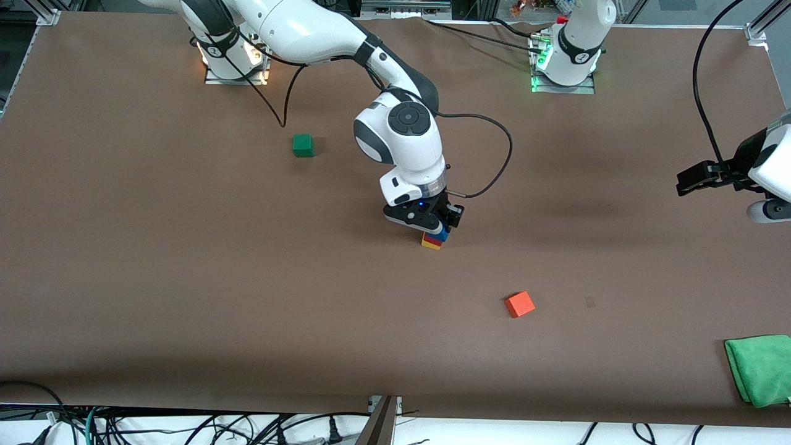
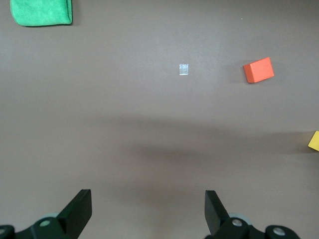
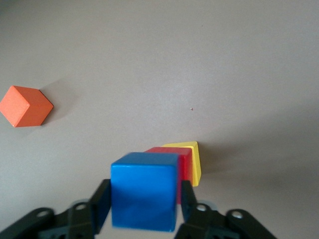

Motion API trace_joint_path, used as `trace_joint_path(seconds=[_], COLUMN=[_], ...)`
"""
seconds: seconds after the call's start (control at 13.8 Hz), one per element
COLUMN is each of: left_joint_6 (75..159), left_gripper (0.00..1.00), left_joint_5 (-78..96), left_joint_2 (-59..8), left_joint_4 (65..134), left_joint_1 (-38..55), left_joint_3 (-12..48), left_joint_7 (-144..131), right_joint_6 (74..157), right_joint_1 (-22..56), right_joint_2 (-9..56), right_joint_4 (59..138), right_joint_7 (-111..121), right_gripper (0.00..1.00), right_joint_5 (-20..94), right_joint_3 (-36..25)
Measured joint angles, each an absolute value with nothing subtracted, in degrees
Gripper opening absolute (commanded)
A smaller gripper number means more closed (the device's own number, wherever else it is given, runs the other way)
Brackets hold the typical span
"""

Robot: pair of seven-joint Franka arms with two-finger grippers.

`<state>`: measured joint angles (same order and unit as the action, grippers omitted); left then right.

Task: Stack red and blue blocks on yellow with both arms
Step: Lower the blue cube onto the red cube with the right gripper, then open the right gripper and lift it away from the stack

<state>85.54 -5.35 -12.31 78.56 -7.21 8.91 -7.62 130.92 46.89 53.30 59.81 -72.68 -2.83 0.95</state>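
The yellow cube [image 1: 431, 245] sits on the table's middle, with the red block [image 1: 432, 238] on it and the blue block [image 1: 442, 233] on top. My right gripper [image 1: 437, 226] is over this stack, opening around the blue block [image 3: 144, 191]. In the right wrist view the red block [image 3: 185, 160] and the yellow cube [image 3: 193, 154] show below the blue one. My left gripper [image 1: 683, 183] waits open and empty over the left arm's end of the table; its fingers [image 2: 77, 211] stand wide apart. A corner of the yellow cube [image 2: 314, 141] shows at the edge of the left wrist view.
An orange-red cube [image 1: 520, 304] lies nearer the front camera than the stack, toward the left arm's end. A green cube [image 1: 303, 145] lies toward the right arm's base. A green cloth [image 1: 760, 369] lies at the front corner of the left arm's end.
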Motion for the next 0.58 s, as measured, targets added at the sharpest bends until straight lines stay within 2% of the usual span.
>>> trace_joint_path(seconds=[0.07,0.36,0.58], left_joint_6=[85.5,85.5,85.5], left_gripper=[1.00,1.00,1.00], left_joint_5=[-5.4,-5.4,-5.3], left_joint_2=[-12.3,-12.3,-12.3], left_joint_4=[78.6,78.6,78.6], left_joint_1=[-7.2,-7.2,-7.2], left_joint_3=[8.9,8.9,8.9], left_joint_7=[-7.6,-7.6,-7.6], right_joint_6=[130.9,130.2,123.0], right_joint_1=[46.9,46.9,45.7], right_joint_2=[53.3,53.3,52.4], right_joint_4=[59.8,59.6,57.0], right_joint_7=[-72.7,-72.7,-72.7], right_gripper=[1.00,1.00,1.00], right_joint_5=[-2.8,-2.9,-2.9], right_joint_3=[0.9,0.3,-0.4])
